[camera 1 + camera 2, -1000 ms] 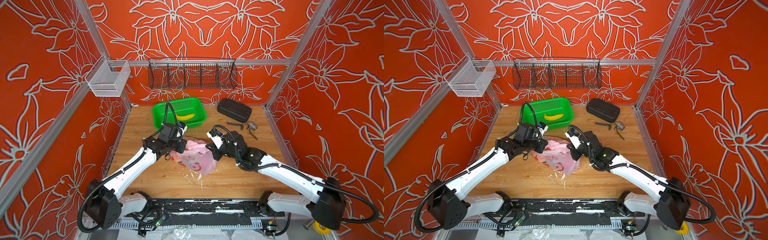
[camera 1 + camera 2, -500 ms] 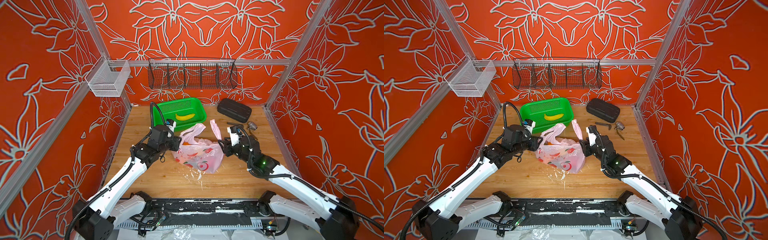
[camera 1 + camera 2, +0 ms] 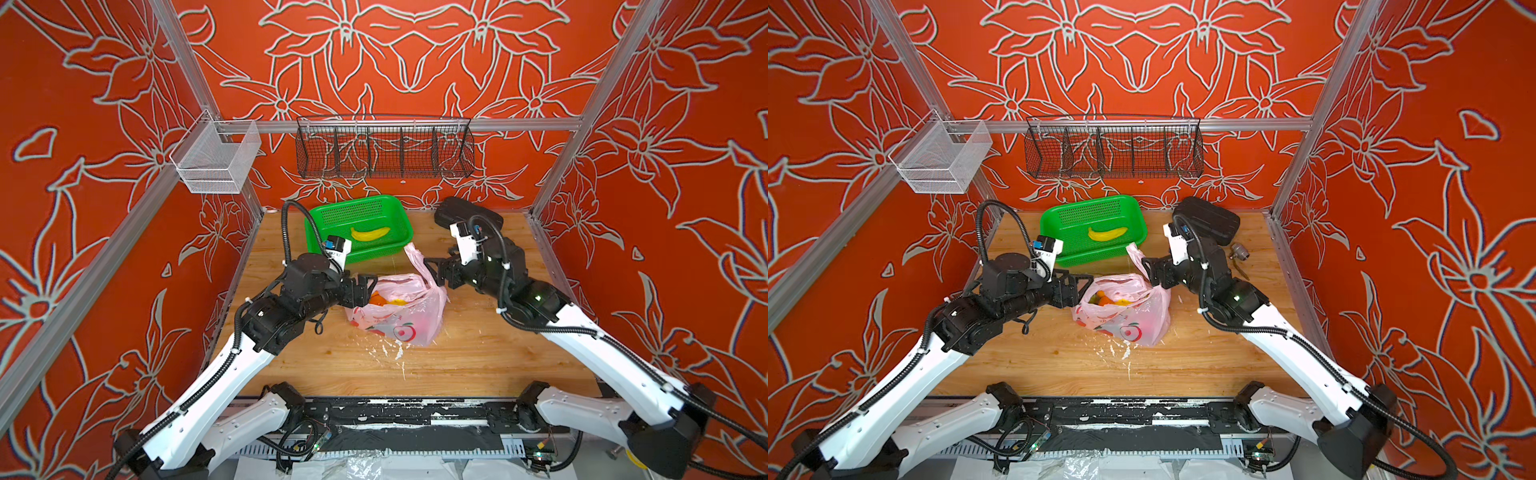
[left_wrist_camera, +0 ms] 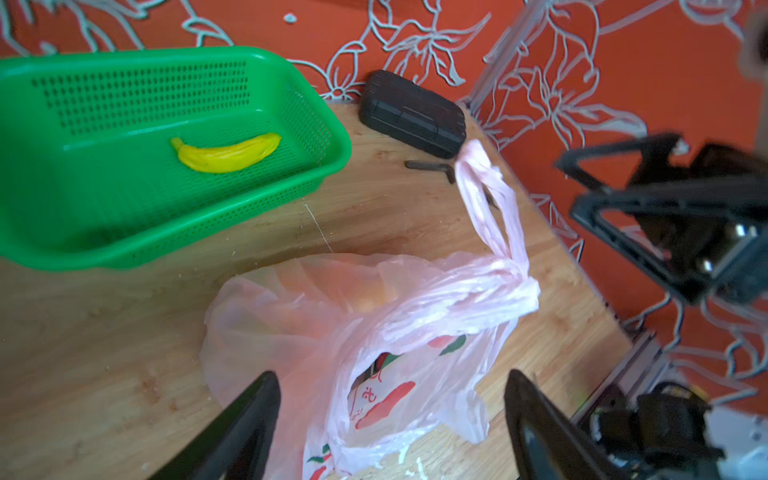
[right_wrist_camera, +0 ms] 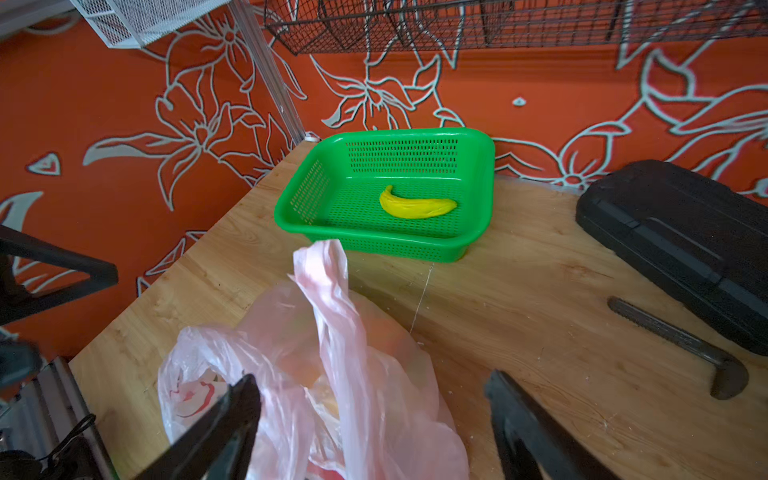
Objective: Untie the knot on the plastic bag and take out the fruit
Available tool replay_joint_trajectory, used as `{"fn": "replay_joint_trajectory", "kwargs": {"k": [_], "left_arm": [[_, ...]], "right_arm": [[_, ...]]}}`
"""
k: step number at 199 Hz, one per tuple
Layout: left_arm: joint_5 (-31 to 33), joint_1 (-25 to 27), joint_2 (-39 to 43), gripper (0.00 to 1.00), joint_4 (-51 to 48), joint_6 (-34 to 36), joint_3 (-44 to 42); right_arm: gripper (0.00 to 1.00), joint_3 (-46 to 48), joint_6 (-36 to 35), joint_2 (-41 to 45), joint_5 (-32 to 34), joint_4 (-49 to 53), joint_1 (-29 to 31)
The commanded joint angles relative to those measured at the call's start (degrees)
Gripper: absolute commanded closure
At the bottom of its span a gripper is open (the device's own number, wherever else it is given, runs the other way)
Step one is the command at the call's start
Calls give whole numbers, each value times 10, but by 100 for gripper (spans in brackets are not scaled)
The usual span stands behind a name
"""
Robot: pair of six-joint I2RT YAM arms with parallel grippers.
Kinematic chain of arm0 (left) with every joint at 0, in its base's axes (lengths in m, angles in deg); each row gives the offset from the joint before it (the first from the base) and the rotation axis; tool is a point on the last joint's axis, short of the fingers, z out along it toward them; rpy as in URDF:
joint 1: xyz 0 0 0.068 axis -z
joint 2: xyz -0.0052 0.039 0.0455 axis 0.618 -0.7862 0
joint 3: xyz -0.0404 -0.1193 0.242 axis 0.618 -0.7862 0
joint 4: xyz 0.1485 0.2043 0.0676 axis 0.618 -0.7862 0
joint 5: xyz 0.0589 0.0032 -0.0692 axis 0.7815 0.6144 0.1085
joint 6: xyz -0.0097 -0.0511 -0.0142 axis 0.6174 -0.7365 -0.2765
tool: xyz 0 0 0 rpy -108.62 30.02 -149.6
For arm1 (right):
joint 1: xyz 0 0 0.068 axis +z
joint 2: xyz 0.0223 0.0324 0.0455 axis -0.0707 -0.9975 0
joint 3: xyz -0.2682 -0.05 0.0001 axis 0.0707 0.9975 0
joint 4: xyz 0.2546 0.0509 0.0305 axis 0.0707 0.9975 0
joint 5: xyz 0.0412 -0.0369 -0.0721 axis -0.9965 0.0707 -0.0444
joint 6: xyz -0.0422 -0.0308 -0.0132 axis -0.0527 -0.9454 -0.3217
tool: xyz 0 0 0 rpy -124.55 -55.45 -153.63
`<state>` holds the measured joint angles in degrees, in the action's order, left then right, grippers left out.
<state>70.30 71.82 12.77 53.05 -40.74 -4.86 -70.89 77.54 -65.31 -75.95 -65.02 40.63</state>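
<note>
Item: plastic bag (image 3: 401,316), thin translucent pink film printed with red fruit pictures, crinkled and slack. It lies mid-table, just on the near side of the green basket (image 3: 357,212) and between the two grippers. Mouth: gaping upward, with no knot to be seen closing it. One handle (image 3: 419,259) stands up as a twisted strip at the bag's far right corner, and the rest of the rim lies slumped. Contents: fruit (image 3: 385,299), orange and yellow rounded pieces showing in the opening, others only blurs of colour behind the film. Left gripper (image 3: 369,291): at the bag's left rim, jaws spread wide; in the wrist view film lies between them but nothing is pinched. Right gripper (image 3: 434,272): at the right, beside the upright handle, jaws likewise wide and empty. Handling, by judgement: the film is light, limp and slippery, and is likely to tear or slide if pulled hard. It lends no stiffness, so the weight lies wholly in the fruit, which looks smooth, firm and apt to roll once out. Best holds: the upright handle or the slumped rim, to keep the mouth open; each fruit across its widest part, from above through the opening. Also present: yellow banana (image 3: 370,233) in the perforated basket; black hard case (image 3: 1208,220) at far right; a dark bent metal bar (image 5: 681,336) beside it; white flecks (image 3: 390,351) on the wooden table (image 3: 478,357) by the bag.
</note>
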Motion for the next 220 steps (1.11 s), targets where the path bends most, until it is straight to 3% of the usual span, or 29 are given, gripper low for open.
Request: {"fn": "replay_joint_trajectory", "kwargs": {"k": [1, 31, 40, 66, 107, 123, 135, 157, 169, 195, 220], "left_arm": [[-9, 44, -24, 13, -44, 133, 19], [-46, 53, -67, 0, -4, 274, 5], [-44, 53, -79, 1, 7, 299, 5], [-55, 54, -120, 2, 37, 359, 12], [-44, 58, -174, 0, 94, 412, -2], [-32, 59, -188, 12, 109, 406, -6], [-20, 58, -192, 28, 122, 391, -11], [18, 59, -193, 80, 131, 355, -11], [62, 57, -190, 98, 137, 321, -8], [153, 39, -185, 100, 145, 208, 15], [171, -22, -213, 100, 85, 58, 85]], "right_arm": [[13, -43, -14, -49, -62, 64, -2], [20, -104, -14, -115, -102, 90, -3], [23, -117, -13, -130, -100, 96, -3], [51, -130, -5, -153, -91, 92, -4], [81, -124, 6, -160, -105, 73, -4], [89, -116, 10, -155, -103, 64, -5], [94, -110, 14, -148, -100, 59, -6], [99, -96, 21, -132, -90, 51, -6], [99, -86, 24, -118, -85, 48, -7], [98, -49, 39, -63, -80, 41, -7], [98, 3, 67, -8, -124, 29, -6]]}}
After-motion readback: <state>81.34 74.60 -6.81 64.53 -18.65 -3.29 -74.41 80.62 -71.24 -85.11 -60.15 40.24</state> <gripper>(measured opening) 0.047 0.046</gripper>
